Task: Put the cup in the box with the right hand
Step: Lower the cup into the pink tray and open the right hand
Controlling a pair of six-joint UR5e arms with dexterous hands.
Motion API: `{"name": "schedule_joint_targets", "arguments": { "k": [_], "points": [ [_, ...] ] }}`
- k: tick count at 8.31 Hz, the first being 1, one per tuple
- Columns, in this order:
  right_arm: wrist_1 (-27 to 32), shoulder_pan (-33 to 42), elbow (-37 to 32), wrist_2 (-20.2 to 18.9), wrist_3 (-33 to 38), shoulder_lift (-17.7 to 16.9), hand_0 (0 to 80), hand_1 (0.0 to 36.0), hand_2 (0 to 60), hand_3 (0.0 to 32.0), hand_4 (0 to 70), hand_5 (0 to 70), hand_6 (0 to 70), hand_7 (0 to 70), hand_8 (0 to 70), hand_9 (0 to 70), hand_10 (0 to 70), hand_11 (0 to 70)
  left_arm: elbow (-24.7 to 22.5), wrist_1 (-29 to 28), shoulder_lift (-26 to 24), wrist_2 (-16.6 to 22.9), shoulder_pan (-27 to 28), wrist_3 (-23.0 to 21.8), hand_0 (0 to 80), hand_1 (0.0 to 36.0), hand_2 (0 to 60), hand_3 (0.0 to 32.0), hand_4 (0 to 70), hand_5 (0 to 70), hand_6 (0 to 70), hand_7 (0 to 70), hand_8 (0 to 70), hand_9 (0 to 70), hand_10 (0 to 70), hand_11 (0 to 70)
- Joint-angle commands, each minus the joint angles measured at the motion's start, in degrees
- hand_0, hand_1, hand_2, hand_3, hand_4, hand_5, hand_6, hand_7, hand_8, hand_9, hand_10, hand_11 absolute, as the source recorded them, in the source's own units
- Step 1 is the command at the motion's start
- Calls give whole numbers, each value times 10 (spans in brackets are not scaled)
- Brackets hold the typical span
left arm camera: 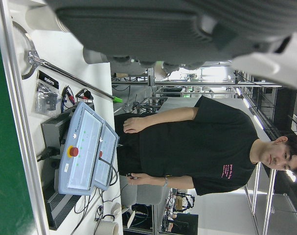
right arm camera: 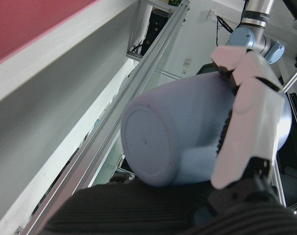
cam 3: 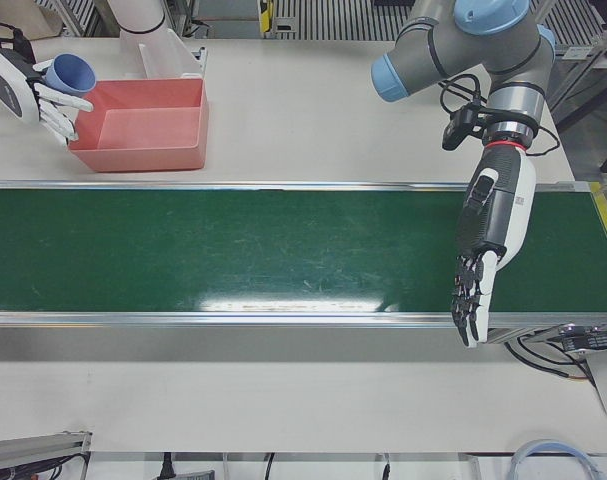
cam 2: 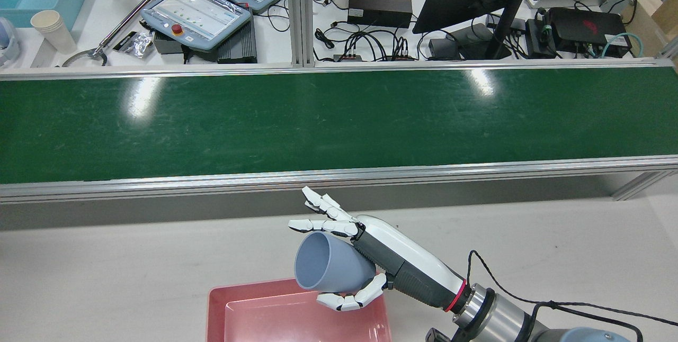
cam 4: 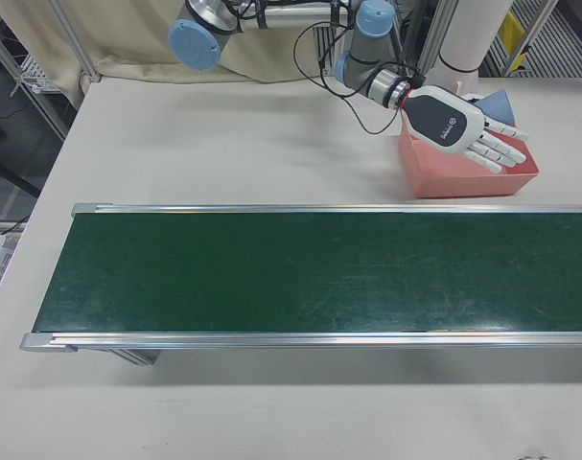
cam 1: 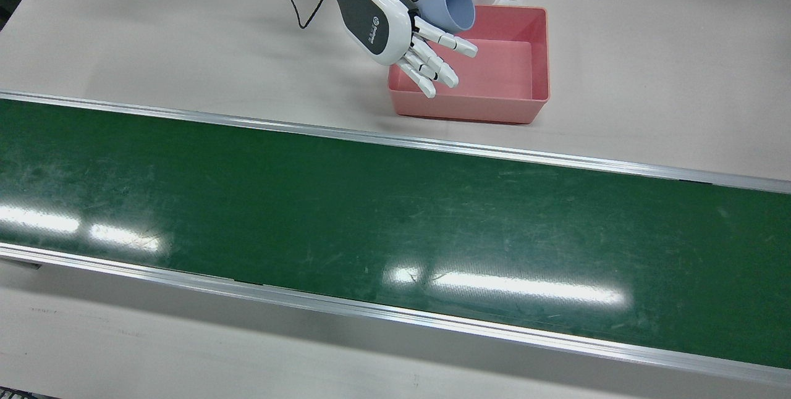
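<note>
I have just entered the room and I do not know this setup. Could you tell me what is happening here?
The right robot hand holds a blue-grey cup tilted on its side, above the pink box. The box is empty; the cup is not yet released. The left robot hand hangs open over the green conveyor belt, holding nothing.

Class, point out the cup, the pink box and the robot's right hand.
cup [cam 2: 328, 262], rear view, on its grey-blue side wall.
pink box [cam 1: 534, 87], front view, on its right wall.
right hand [cam 1: 378, 15], front view, on its back.
</note>
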Motion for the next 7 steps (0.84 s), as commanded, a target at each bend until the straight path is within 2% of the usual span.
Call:
{"name": "schedule_joint_targets", "arguments": {
  "k": [1,2,3,4,5,7],
  "points": [
    [2,-4,-1,0,0,0,494,259,338,0,0,59,37,101,0,12,0,0,0,0,0,0,0,0,0,0,0,0,0,0,0,0,0,0,0,0],
    [2,-4,-1,0,0,0,494,261,354,0,0,60,39,107,0,17,0,0,0,0,0,0,0,0,0,0,0,0,0,0,0,0,0,0,0,0],
    [3,-5,-1,0,1,-1,487,253,348,0,0,58,33,79,0,2,0,0,0,-1,0,0,0,0,0,0,0,0,0,0,0,0,0,0,0,0],
    [3,-7,-1,0,1,-1,467,176,169,0,0,41,28,80,0,2,0,0,1,-1,0,0,0,0,0,0,0,0,0,0,0,0,0,0,0,0],
    [3,-9,-1,0,1,-1,437,99,0,0,0,24,29,110,0,8,0,0,1,-1,0,0,0,0,0,0,0,0,0,0,0,0,0,0,0,0],
    [4,-10,-1,0,1,-1,375,65,4,0,0,13,32,138,0,18,0,0,1,-1,0,0,0,0,0,0,0,0,0,0,0,0,0,0,0,0]
  ]
}}
